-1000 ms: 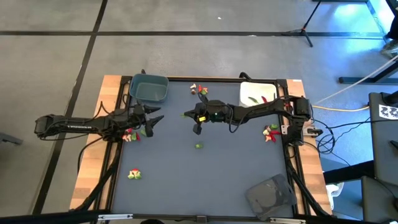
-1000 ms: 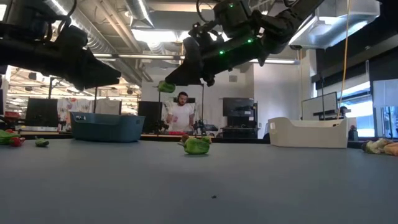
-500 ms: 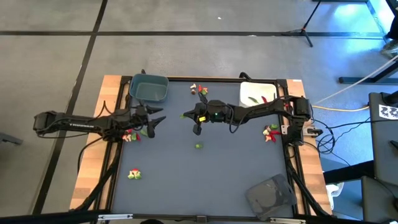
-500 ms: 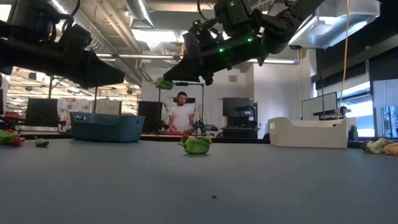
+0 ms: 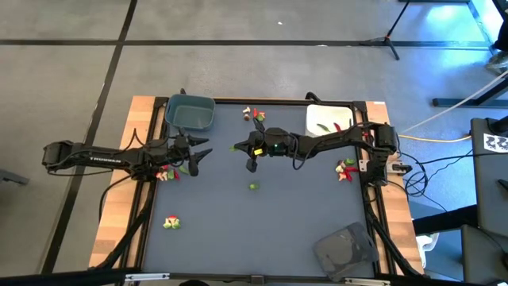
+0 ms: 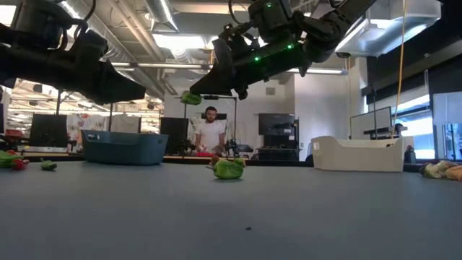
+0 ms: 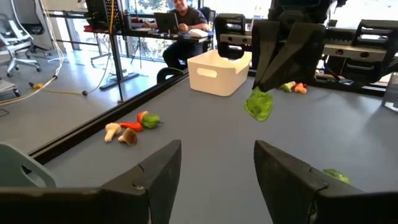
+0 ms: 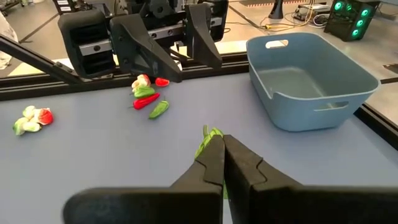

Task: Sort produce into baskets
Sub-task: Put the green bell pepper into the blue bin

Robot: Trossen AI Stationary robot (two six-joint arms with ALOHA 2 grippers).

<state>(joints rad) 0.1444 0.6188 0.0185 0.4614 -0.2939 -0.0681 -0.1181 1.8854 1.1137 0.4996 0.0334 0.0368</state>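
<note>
Holding a small leafy green toy vegetable (image 8: 210, 138) pinched at the very tips of the right gripper (image 5: 237, 148), jaws fully closed on it, well above the dark grey table mat (image 5: 262, 230) and between the two arms. Hovering just opposite, the left gripper (image 5: 196, 155) with jaws spread wide and nothing between them, facing the dangling green piece as if for a handover. Sitting beyond it near the mat's far left corner, the blue-grey plastic tub (image 5: 190, 113); at the far right, the white plastic tub (image 5: 327, 119). Lying loose on the mat, another green toy piece (image 5: 253, 187) and a red-and-green cluster (image 5: 166, 171). Risking a drop: thin tip-only grip, so any knock from the left fingers (image 7: 155, 174), or releasing early, likely sending the piece onto the mat rather than into a tub.
</note>
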